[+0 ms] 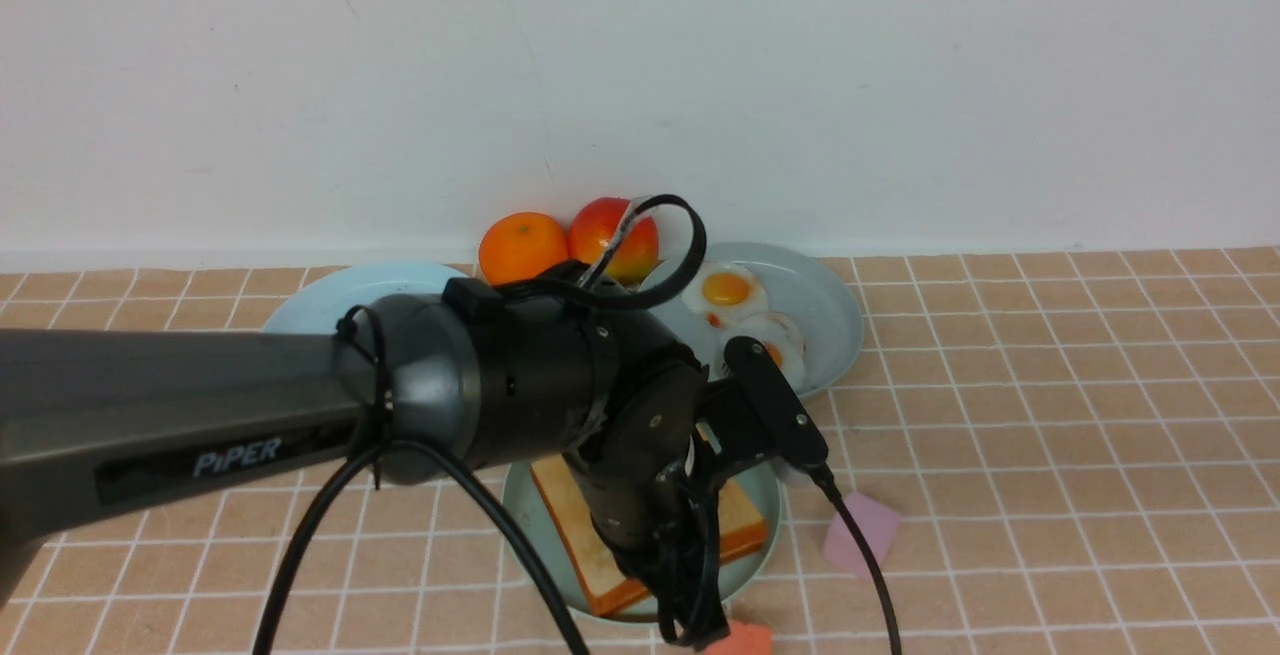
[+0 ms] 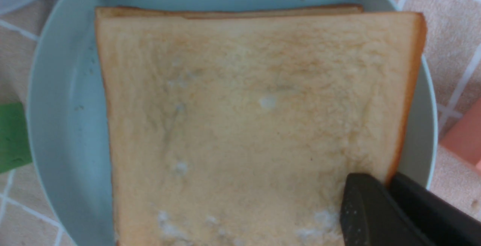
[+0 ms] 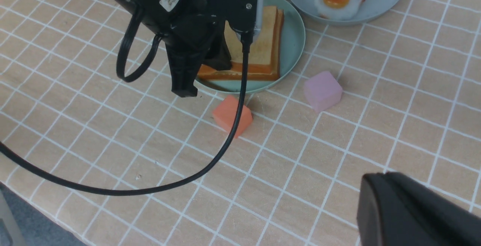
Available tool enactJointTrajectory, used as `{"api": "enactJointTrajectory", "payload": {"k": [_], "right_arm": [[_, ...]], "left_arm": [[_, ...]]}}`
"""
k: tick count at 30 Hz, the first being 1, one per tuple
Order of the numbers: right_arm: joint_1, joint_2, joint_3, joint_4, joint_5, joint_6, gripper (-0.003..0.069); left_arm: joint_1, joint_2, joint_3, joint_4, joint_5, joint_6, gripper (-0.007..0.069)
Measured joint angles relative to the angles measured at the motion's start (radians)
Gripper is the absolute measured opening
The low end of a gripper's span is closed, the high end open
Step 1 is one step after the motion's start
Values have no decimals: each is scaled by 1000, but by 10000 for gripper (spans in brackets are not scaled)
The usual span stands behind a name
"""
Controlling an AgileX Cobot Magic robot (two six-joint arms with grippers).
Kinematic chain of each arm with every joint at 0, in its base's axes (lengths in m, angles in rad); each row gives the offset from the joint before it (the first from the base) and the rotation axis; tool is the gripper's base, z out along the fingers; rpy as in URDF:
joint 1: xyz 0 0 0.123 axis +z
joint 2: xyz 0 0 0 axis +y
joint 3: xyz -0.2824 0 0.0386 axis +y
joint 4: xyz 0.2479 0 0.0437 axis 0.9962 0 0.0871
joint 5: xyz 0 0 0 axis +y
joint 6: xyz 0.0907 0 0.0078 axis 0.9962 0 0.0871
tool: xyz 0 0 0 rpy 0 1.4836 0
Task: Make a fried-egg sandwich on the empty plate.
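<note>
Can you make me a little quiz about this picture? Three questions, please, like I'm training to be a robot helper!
1. True or false: the fried eggs lie on the mint-green plate.
2. How many toast slices are stacked on that plate?
3. Which lies nearer that plate: A the pink cube, or B the orange cube?

Key: 1 false, they lie on the grey-blue plate; 2 two; 3 B.
</note>
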Motion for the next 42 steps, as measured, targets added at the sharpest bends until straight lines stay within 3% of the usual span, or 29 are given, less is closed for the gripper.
{"api": "enactJointTrajectory", "payload": {"k": [7,15,23,29,33,36,42], "right_arm": [[0,0,0,0,3,0,14],[0,0,0,5,11,0,14],[0,0,0,7,26,0,15],[0,0,0,8,-33,0,18],[0,0,0,9,-89,0,22],[0,0,0,6,-89,0,22],[0,-44,0,-95,-47,109,22]], "left_arm": [[0,0,0,0,-4,0,86],[0,0,0,27,-15,0,274],[0,-20,0,29,15,-3,299],[0,-171,0,10,76,-96,213],[0,-418,23,3,134,-200,2],[0,-564,77,-3,101,-235,-13],[0,-983,428,-71,-191,-349,-13]]}}
